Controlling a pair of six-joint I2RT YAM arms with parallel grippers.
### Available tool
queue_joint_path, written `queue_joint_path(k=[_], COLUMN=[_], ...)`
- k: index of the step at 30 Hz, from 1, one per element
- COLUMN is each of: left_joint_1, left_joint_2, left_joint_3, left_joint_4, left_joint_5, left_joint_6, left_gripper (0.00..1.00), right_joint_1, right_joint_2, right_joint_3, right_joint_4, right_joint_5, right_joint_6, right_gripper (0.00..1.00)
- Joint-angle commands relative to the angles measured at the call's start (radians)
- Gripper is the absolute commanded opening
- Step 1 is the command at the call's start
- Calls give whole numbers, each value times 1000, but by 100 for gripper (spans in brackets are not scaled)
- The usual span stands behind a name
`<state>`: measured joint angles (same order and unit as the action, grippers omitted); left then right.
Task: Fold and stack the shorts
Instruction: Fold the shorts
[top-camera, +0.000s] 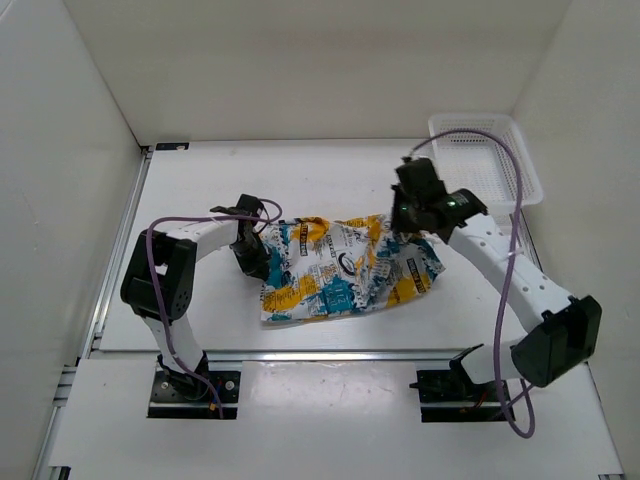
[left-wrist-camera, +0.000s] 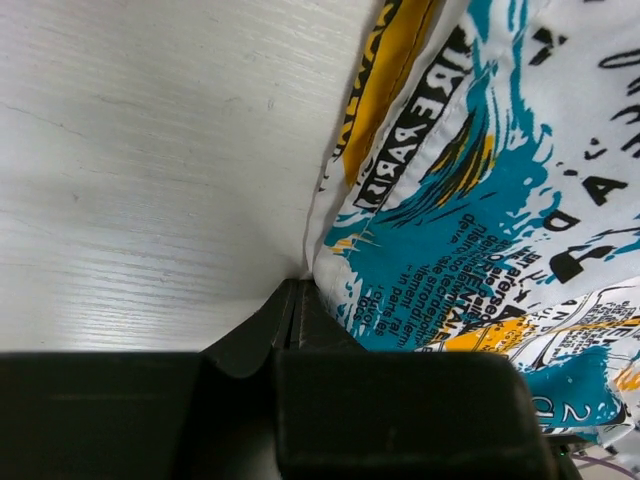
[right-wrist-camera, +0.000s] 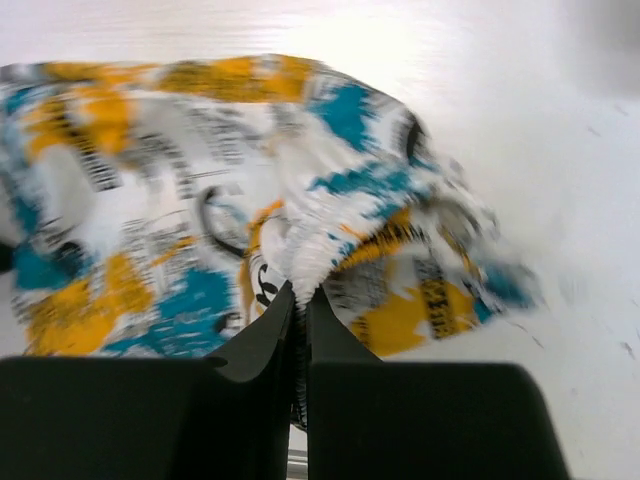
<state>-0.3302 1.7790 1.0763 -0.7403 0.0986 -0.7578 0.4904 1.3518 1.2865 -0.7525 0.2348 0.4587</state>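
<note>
L claw (left-wrist-camera: 297, 288), R claw (right-wrist-camera: 298, 293) both clenched on white teal-yellow-black fabric shorts (top-camera: 340, 270) | top cam only: white mesh basket (top-camera: 472, 150)

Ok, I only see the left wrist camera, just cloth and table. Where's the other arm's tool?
Observer: The right tool is at the far right edge of the shorts.
Operator: Is it holding them?
Observer: Yes, its fingers are shut on a bunched fold.
Operator: Anything else around?
Observer: A white mesh basket sits in the far right corner, apart from the shorts.
</note>
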Motion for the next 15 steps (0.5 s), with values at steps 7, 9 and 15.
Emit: queue_joint_path(k=[7,9,15], left_joint_1=[-4,-4,-4], left_joint_2=[3,-9,13], left_joint_3=[36,36,36], left_joint_4=[18,18,18], left_joint_5=[12,12,12], left_joint_6=[-18,-6,12], left_gripper=[11,11,11], right_joint_1=[252,168,-73], right_joint_2=[195,138,56], right_joint_3=[166,63,-139], right_joint_4=[-170,-125,-39], right_joint_5=[282,256,210], right_joint_6=[95,95,34], right_gripper=[0,0,29])
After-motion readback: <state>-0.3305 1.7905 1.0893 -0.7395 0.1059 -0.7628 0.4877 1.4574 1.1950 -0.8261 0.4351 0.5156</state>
